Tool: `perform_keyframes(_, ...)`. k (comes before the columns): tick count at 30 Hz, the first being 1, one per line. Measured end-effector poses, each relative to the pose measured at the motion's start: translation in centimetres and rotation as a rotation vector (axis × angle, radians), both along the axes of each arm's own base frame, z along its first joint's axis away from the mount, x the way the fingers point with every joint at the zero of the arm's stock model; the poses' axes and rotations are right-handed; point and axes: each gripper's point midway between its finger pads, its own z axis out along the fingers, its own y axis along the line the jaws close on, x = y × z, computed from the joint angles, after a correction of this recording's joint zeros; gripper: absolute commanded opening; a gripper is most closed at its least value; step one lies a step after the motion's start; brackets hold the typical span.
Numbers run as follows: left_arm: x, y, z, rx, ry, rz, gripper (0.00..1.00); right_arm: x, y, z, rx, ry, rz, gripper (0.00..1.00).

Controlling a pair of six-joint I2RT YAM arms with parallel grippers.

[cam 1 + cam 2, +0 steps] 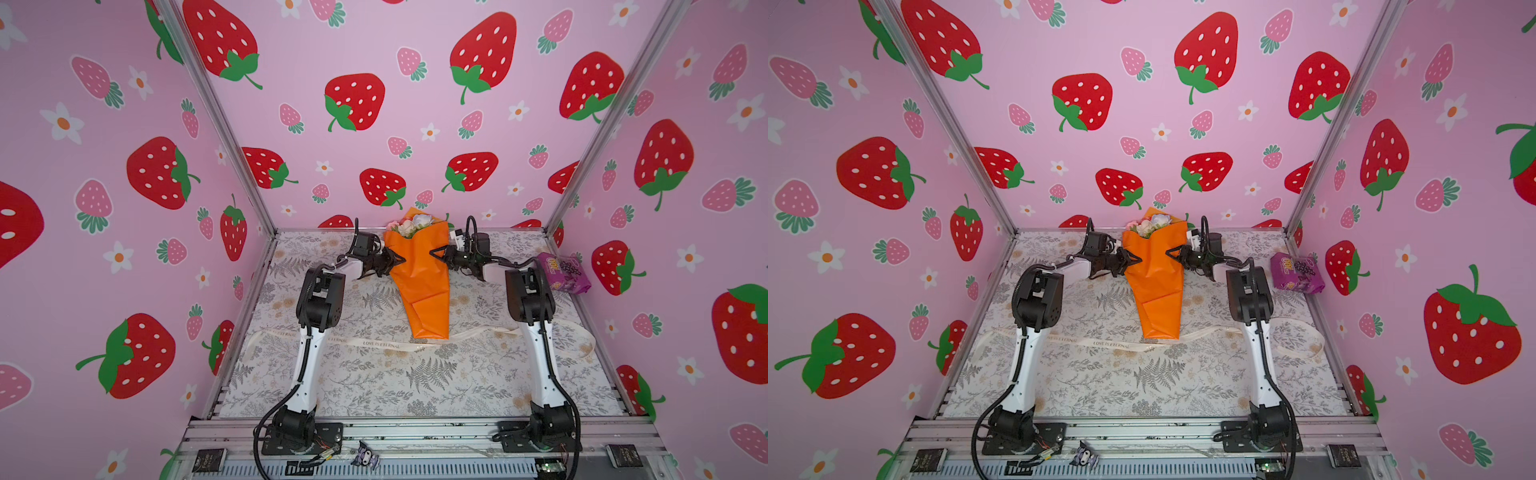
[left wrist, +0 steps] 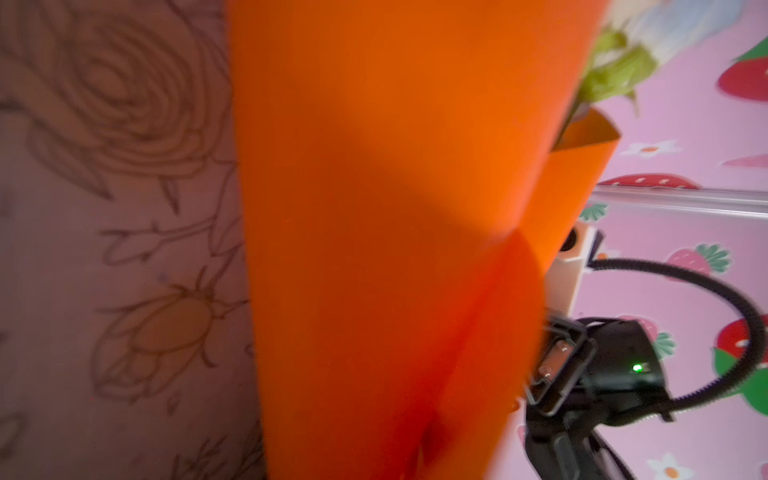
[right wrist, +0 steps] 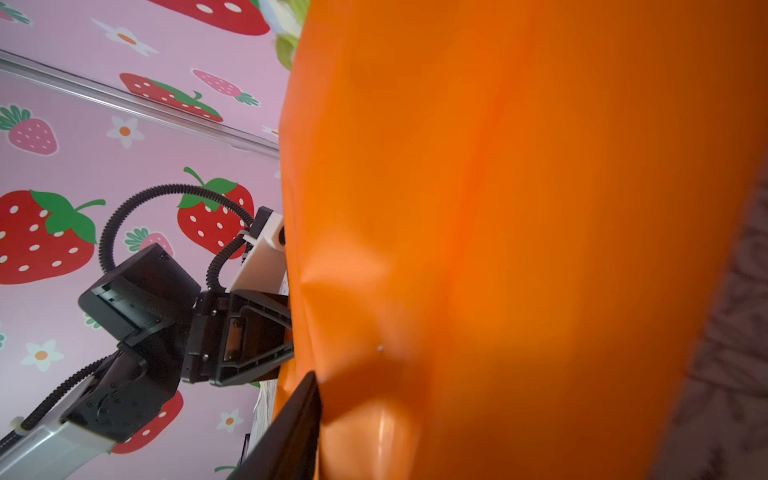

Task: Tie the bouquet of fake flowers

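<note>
The bouquet of fake flowers (image 1: 419,286) (image 1: 1156,291) lies on the patterned table, wrapped in orange paper. Its pale roses (image 1: 409,226) point at the back wall. My left gripper (image 1: 399,262) (image 1: 1136,261) is shut on the wrap's left side, and the right wrist view shows it (image 3: 286,332) reaching into the paper. My right gripper (image 1: 435,252) (image 1: 1170,252) is shut on the right side, opposite it. One of its fingers (image 3: 299,419) dents the paper (image 3: 519,208). Orange wrap (image 2: 395,208) fills the left wrist view and hides that gripper's own jaws.
A cream ribbon with lettering (image 1: 374,343) lies across the table and passes under the wrap's narrow near end. A purple snack packet (image 1: 563,272) sits by the right wall. Strawberry-print walls enclose the table on three sides.
</note>
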Motion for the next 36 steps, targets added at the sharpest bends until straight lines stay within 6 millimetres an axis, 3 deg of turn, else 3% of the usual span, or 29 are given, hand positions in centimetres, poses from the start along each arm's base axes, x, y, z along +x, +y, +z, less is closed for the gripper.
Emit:
perform_keyframes(3,0.1,0.1,-0.2,0.005,0.009,0.012,0.11,0.0,0.2,0.4,0.022,0.015,-0.004,0.10)
perform_keyframes(10,-0.3,0.1,1.0,0.005,-0.001,0.011,0.00,-0.9,0.1,1.6,0.045,0.029,-0.018,0.00)
perform_keyframes(19,-3.8,0.4,7.7,-0.020,-0.079,0.001,0.00,-5.2,-0.6,9.1,0.089,-0.072,-0.026,0.00)
perform_keyframes(24,-7.5,0.8,9.0,-0.023,-0.081,-0.009,0.00,-9.3,-1.1,10.7,0.100,-0.086,-0.033,0.00)
perform_keyframes(36,-19.2,1.2,7.0,0.037,0.005,-0.049,0.00,-21.0,-2.1,7.8,0.039,-0.002,-0.043,0.00)
